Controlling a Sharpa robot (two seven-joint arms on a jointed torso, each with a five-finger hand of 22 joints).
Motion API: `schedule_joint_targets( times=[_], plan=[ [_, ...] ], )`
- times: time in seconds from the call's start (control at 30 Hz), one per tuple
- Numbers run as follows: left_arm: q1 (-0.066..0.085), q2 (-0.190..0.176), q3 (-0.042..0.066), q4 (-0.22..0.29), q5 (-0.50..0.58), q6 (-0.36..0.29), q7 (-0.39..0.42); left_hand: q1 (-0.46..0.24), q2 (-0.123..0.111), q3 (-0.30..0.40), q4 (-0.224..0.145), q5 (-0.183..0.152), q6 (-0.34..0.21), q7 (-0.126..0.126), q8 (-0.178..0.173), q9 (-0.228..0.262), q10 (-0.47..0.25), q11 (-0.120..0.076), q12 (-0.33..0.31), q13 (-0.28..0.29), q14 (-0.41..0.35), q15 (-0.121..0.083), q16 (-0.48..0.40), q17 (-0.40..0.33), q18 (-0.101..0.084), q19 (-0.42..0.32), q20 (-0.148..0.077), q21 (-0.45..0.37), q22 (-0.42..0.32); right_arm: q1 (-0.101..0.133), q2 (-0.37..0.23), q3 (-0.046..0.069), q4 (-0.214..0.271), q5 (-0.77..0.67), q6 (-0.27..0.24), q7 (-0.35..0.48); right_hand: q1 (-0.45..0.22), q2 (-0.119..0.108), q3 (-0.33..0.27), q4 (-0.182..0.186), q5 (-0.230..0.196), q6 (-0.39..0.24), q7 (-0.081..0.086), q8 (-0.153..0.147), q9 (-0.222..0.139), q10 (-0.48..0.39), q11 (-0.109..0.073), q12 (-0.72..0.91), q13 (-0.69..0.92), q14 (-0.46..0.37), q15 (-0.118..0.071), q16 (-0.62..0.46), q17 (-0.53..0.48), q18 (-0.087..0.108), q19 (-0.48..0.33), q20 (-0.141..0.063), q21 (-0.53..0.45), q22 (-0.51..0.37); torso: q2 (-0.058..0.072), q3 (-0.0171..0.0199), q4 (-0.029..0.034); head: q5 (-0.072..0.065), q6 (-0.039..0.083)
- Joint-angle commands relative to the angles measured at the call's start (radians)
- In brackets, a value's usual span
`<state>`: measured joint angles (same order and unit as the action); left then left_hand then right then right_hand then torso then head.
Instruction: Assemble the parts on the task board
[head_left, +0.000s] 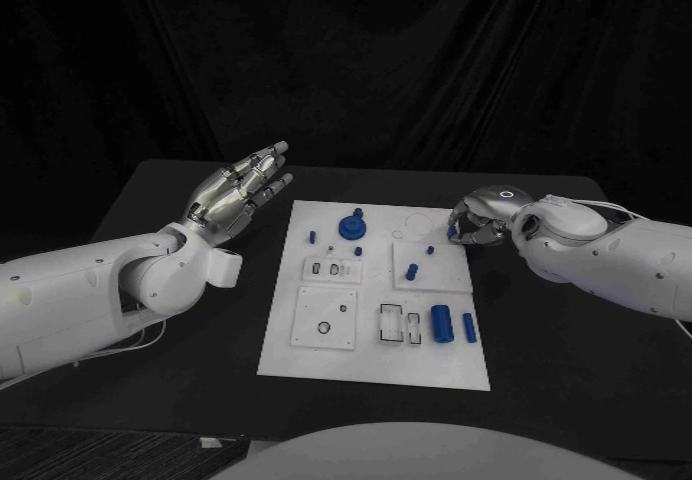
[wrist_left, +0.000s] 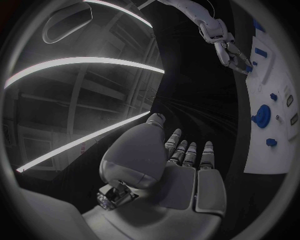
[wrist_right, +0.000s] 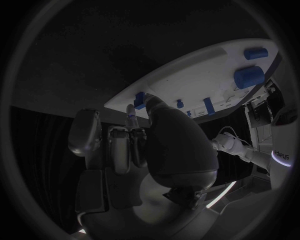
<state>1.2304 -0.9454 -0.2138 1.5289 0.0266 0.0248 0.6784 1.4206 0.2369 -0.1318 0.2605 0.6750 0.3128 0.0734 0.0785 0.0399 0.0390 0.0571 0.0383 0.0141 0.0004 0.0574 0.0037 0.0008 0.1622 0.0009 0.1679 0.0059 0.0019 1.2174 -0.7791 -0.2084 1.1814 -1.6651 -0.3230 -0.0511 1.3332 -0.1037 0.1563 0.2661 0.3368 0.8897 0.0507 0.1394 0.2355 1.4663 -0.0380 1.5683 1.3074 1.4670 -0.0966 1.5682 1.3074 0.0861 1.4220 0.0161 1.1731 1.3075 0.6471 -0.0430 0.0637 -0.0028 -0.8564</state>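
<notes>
Left hand (head_left: 238, 190) spread beside the task board (head_left: 378, 340); right hand (head_left: 476, 222) pinches a blue part (head_left: 451, 231) (at its edge).

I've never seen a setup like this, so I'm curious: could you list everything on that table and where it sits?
Table: one, black, under everything.
Task board: one, white, middle of the table, with several raised white plates and empty slots.
Large round part: one, blue, at the board's far end.
Short cylinders: two, blue, side by side near the board's right edge, close to the robot.
Small pegs: several, blue, standing across the board's far half; exact count unclear.
Small part at the right robot hand: one, blue, at the board's far right edge, pinched in the fingers.
Left robot hand: silver, raised off the board's left side, fingers apart, empty.
Right robot hand: silver, at the board's far right edge.
</notes>
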Motion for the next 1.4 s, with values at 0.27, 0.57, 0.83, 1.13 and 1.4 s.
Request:
schedule_joint_targets(
  times=[0.27, 0.57, 0.83, 1.13, 1.4],
  plan=[
    [-0.001, 0.002, 0.001, 0.0, -0.001, 0.02, 0.047, 0.011, 0.001, 0.003, -0.004, 0.008, 0.001, 0.007, -0.001, 0.001, -0.006, 0.001, 0.006, 0.001, 0.0, 0.009, -0.004, -0.001, 0.015, 0.002, 0.007, -0.004, 0.0, -0.003, 0.004, 0.001, -0.003, -0.003, 0.005, -0.002, 0.013, 0.008, 0.005, -0.016, 0.025, 0.031, -0.004, 0.031, 0.021, 0.105, 0.004, 0.003, 0.263, 0.104, -0.003, 0.003, 0.263, -0.002, -0.003, -0.001, -0.006, 0.086, 0.0, 0.0016, -0.0014, 0.0, -0.011],
    [-0.001, 0.002, 0.001, 0.001, -0.001, 0.022, 0.041, 0.012, 0.001, 0.004, -0.005, 0.01, 0.001, 0.007, -0.001, 0.001, -0.006, 0.001, 0.006, 0.001, 0.0, 0.009, -0.004, -0.001, 0.015, 0.002, 0.007, -0.004, 0.0, -0.004, 0.001, 0.001, 0.002, -0.003, -0.004, -0.004, 0.02, 0.024, 0.007, -0.038, 0.025, 0.067, -0.019, 0.081, 0.058, 0.105, -0.007, 0.003, 0.263, 0.104, -0.011, 0.003, 0.263, -0.001, -0.004, -0.008, -0.014, 0.088, 0.0, 0.0008, -0.001, 0.003, -0.014],
    [-0.001, 0.003, 0.001, -0.002, -0.001, 0.024, 0.034, 0.012, 0.001, 0.004, -0.005, 0.01, 0.001, 0.007, -0.001, 0.001, -0.006, 0.001, 0.006, 0.001, 0.0, 0.009, -0.004, -0.001, 0.015, 0.002, 0.007, -0.004, 0.0, -0.002, -0.02, 0.001, 0.038, -0.002, -0.052, -0.011, 0.022, 0.031, 0.007, -0.05, 0.024, 0.089, -0.025, 0.11, 0.082, 0.105, -0.013, 0.003, 0.263, 0.104, -0.014, 0.003, 0.263, -0.001, -0.004, -0.011, -0.018, 0.09, 0.0, 0.0008, -0.0008, 0.006, -0.013],
    [-0.001, 0.004, 0.001, -0.006, -0.001, 0.025, 0.027, 0.013, 0.001, 0.005, -0.007, 0.012, 0.001, 0.007, -0.001, 0.001, -0.006, 0.001, 0.006, 0.001, 0.0, 0.01, -0.004, -0.001, 0.015, 0.002, 0.007, -0.004, 0.0, 0.038, -0.049, 0.001, 0.157, -0.002, -0.114, -0.04, 0.02, 0.027, 0.004, -0.052, 0.018, 0.083, -0.019, 0.111, 0.086, 0.105, -0.01, 0.003, 0.263, 0.104, -0.014, 0.003, 0.263, 0.0, -0.006, -0.011, -0.024, 0.089, -0.001, 0.0007, -0.0021, 0.016, -0.016],
    [-0.001, 0.009, 0.001, -0.008, -0.001, 0.027, 0.023, 0.014, 0.001, 0.006, -0.008, 0.012, 0.002, 0.007, 0.0, 0.001, -0.006, 0.001, 0.006, 0.001, 0.0, 0.01, -0.004, -0.001, 0.015, 0.002, 0.008, -0.004, 0.0, 0.063, -0.026, 0.001, 0.254, -0.004, -0.077, -0.069, 0.022, 0.028, 0.005, -0.056, 0.019, 0.082, -0.018, 0.112, 0.088, 0.105, -0.009, 0.003, 0.263, 0.104, -0.014, 0.003, 0.263, 0.002, -0.009, -0.012, -0.033, 0.085, -0.002, -0.0001, -0.002, 0.012, -0.016]
  ],
)
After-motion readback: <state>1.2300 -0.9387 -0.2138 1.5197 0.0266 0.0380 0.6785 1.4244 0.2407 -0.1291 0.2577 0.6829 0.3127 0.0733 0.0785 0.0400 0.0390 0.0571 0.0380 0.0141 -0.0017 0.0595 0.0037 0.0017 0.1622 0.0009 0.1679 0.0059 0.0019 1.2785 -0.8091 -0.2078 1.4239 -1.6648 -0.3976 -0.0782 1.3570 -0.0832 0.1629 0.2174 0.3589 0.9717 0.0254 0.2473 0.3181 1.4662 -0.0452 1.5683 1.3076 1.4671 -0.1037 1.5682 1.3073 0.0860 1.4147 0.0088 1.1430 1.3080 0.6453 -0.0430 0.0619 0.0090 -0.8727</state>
